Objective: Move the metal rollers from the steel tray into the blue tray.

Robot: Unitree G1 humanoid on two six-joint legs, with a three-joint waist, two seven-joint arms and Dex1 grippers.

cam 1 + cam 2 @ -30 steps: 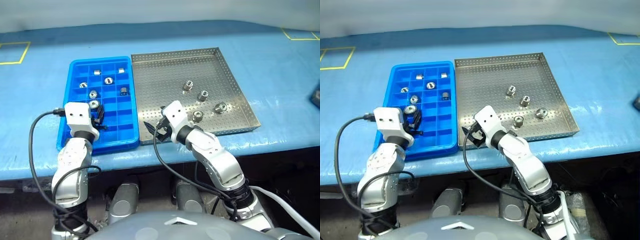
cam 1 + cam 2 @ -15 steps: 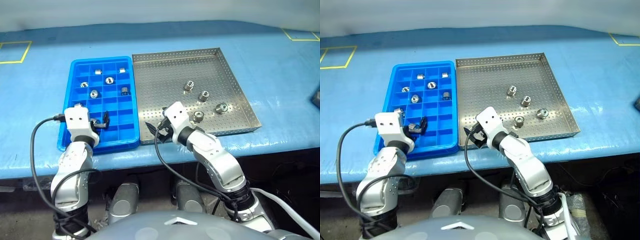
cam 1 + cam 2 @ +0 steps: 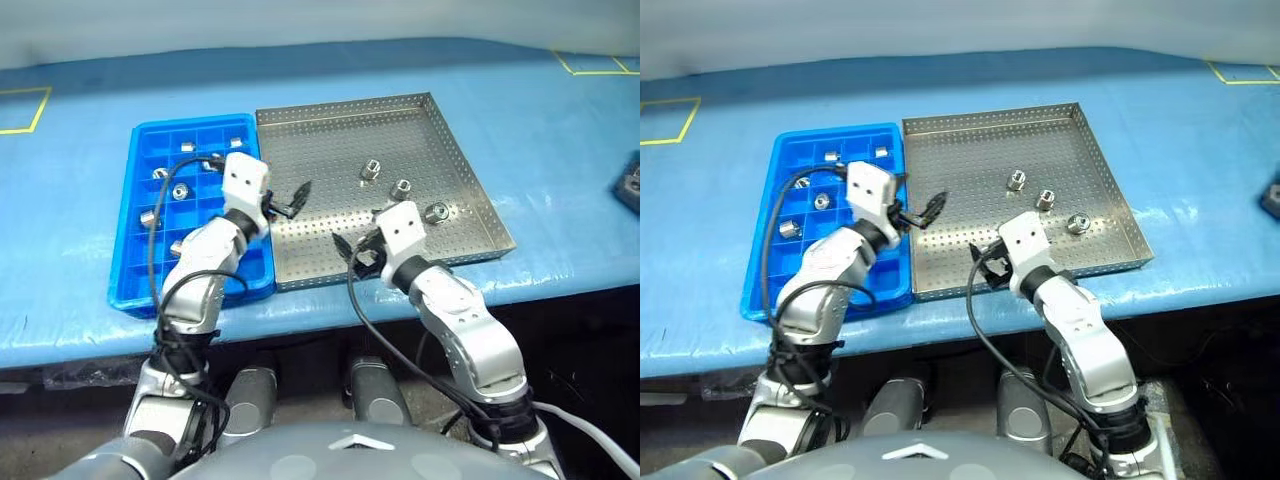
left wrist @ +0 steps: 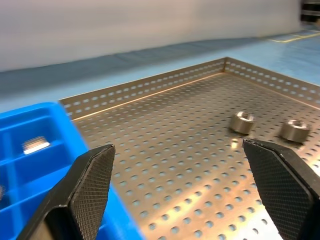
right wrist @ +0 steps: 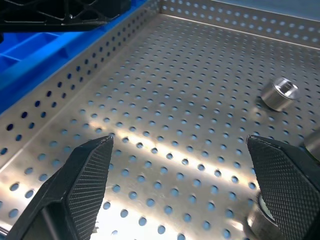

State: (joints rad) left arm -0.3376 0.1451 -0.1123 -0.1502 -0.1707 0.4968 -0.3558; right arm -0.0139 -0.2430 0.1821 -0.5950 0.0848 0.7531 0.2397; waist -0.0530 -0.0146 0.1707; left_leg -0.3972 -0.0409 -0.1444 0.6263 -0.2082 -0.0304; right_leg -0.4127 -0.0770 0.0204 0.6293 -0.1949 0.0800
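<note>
Swung across from the blue tray (image 3: 150, 285), the left gripper (image 3: 290, 200) now hangs over the near-left part of the steel tray (image 3: 440, 130), where a second ago it sat low over a compartment with a roller pinched in it. In the head views its fingers stand wide and empty, so I judge that roller is delivered and the arm is heading back for another. The right gripper (image 3: 350, 250) has edged a little to the right along the steel tray's near rim, also spread wide with nothing in it. Several metal rollers (image 3: 181, 190) lie in separate blue compartments; three loose ones are plain on the perforated floor, at (image 3: 370, 170), (image 3: 401, 188) and (image 3: 436, 211). A fourth was near the front rim earlier; the right hand's white housing now covers that spot, so I cannot tell from here whether it is there.

From the left wrist, the two black fingertips (image 4: 85, 185) frame open perforated metal, with two rollers ahead, (image 4: 242, 122) and (image 4: 294, 130), and one blurred piece in a blue cell (image 4: 36, 145).

From the right wrist, the fingertips (image 5: 90, 175) are likewise far apart; one roller (image 5: 279, 93) sits clear, another (image 5: 260, 225) is half hidden behind the far fingertip and cut by the frame edge, and a third is barely a sliver at the side
</note>
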